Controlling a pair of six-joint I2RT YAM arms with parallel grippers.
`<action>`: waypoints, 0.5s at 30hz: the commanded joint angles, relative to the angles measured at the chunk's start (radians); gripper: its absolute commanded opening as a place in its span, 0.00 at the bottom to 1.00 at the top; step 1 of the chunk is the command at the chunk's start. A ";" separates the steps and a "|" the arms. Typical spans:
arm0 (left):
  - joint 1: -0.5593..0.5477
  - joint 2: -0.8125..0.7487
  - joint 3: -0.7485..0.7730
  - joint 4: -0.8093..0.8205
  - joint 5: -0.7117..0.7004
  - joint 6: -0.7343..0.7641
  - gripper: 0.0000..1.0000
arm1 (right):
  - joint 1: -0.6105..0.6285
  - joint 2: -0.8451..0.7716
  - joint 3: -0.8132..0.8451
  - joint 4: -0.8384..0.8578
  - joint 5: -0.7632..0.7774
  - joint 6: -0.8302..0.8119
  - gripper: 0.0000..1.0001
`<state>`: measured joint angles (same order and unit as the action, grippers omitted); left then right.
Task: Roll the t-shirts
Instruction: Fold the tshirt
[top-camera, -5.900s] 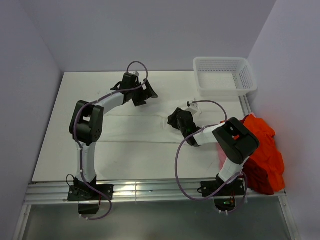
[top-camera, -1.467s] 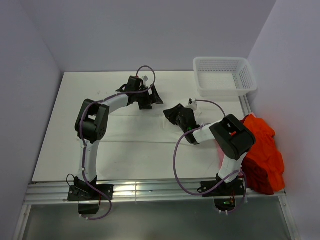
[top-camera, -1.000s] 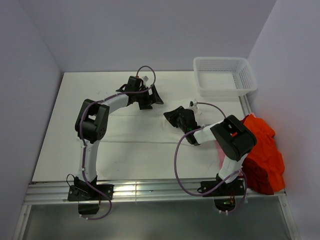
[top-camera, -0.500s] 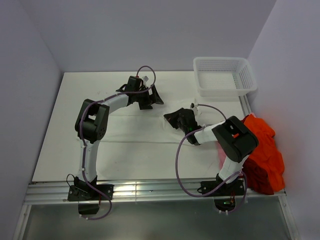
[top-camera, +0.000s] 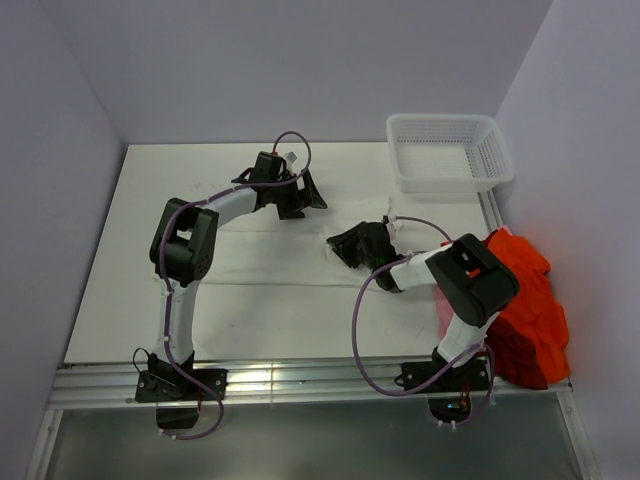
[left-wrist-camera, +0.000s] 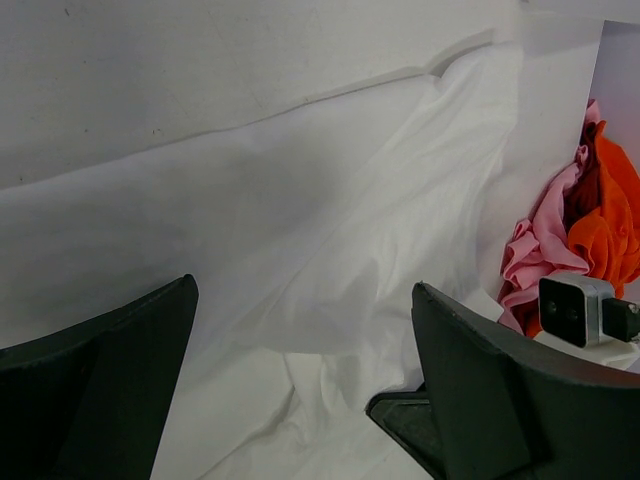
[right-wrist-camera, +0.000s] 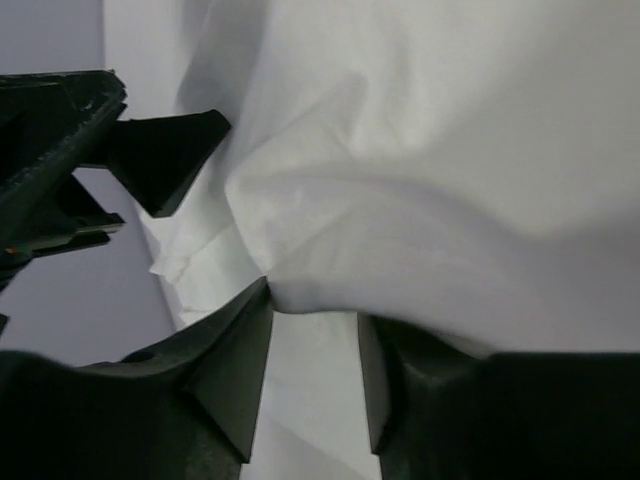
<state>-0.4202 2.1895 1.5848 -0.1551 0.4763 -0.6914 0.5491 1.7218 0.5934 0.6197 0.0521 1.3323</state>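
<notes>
One white t-shirt (top-camera: 270, 258) is lying spread across the white desk (top-camera: 140, 220), with pale lilac walls closing round. The right pincer (right-wrist-camera: 312, 305), narrowly parted, is sitting with a fold at its tips, having turned clearly since a moment ago. The left pincer (top-camera: 312, 195) is staying wide above the cloth. One orange-red t-shirt heap (top-camera: 525, 300) is spilling off the desk's right edge, near one mesh basket (top-camera: 497, 165).

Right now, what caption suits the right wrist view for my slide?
Right gripper, jaws slightly apart, at a raised fold of the white shirt.
</notes>
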 joint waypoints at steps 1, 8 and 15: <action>0.003 -0.011 0.044 -0.011 0.016 0.030 0.94 | -0.002 -0.079 -0.004 -0.066 0.070 -0.112 0.48; 0.003 -0.025 0.044 -0.015 0.007 0.039 0.94 | 0.083 -0.192 -0.015 -0.048 0.252 -0.501 0.51; 0.003 -0.034 0.046 -0.026 0.005 0.046 0.94 | 0.100 -0.174 -0.020 0.029 0.203 -0.633 0.54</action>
<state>-0.4202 2.1895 1.5883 -0.1787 0.4747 -0.6720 0.6437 1.5433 0.5793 0.6033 0.2234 0.8173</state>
